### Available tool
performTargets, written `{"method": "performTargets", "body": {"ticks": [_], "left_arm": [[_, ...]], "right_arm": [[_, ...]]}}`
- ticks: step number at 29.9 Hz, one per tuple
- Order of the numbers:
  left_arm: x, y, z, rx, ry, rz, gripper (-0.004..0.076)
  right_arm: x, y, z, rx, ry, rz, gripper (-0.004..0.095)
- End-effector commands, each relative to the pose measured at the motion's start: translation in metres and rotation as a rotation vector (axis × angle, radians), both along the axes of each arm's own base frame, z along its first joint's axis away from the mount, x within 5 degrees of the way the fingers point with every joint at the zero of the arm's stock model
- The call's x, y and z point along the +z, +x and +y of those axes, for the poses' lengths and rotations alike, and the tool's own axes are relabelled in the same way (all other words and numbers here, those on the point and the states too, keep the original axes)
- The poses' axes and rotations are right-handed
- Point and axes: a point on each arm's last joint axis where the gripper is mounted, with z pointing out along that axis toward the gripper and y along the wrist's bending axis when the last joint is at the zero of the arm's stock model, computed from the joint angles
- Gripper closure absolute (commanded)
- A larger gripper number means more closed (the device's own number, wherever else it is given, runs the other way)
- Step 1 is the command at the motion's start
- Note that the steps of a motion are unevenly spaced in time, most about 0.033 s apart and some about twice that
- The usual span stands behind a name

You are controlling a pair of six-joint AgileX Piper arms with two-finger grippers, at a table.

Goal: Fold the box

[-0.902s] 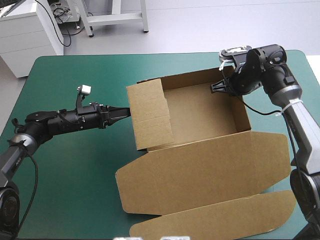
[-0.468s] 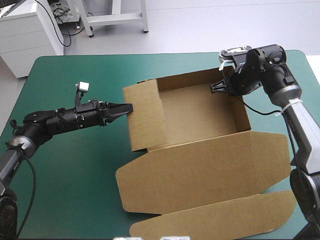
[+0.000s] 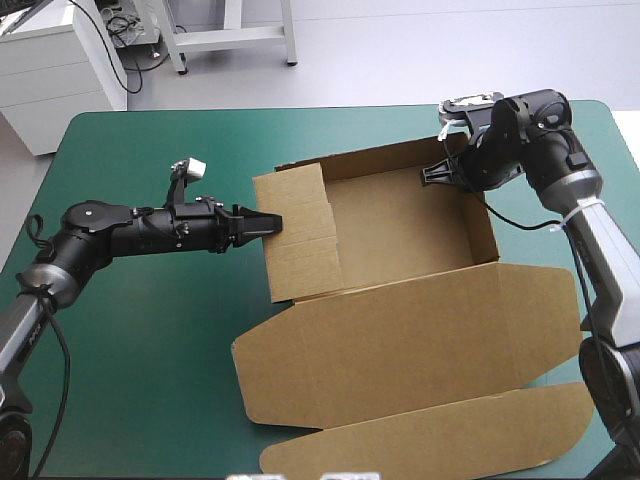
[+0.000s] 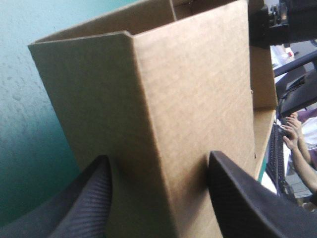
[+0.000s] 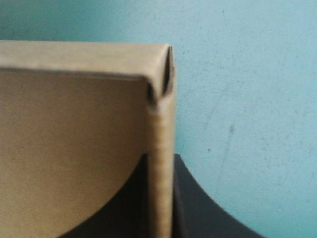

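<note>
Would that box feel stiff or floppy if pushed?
Probably light: the box is thin corrugated board. A push likely folds it at a crease, not mid-panel; the wall at the left gripper stands upright along one. It should hardly slide, as the right gripper pinches another wall.

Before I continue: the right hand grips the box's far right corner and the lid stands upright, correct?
Not quite: the high view shows the lid lying flat on the table. The right hand does grip the box at its far right corner.
</note>
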Motion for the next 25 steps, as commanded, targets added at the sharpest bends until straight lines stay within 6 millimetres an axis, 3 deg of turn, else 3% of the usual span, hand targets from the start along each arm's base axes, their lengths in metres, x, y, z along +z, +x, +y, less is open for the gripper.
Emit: {"method": "performTargets", "body": {"ticks": [1, 7, 12, 20, 25], "left_arm": [[0.036, -0.002, -0.011, 0.052, 0.005, -0.055, 0.0318], [0.047, 0.003, -0.018, 0.17, 0.195, -0.012, 0.0327], [0.054, 0.005, -0.016, 0.235, 0.274, -0.006, 0.0389], [0.049, 0.009, -0.017, 0.293, 0.452, 0.012, 0.0409], [0.046, 0.021, -0.031, 0.265, 0.495, 0.014, 0.0409]], "right_arm": [[0.029, -0.015, 0.006, 0.001, 0.081, -0.084, 0.0924], [0.032, -0.017, 0.028, 0.028, 0.119, -0.136, 0.0924], [0.033, -0.019, 0.034, 0.012, 0.162, -0.132, 0.0924], [0.035, -0.021, 0.045, 0.016, 0.218, -0.135, 0.092], [0.029, -0.02, 0.066, 0.058, 0.224, -0.152, 0.092]]}}
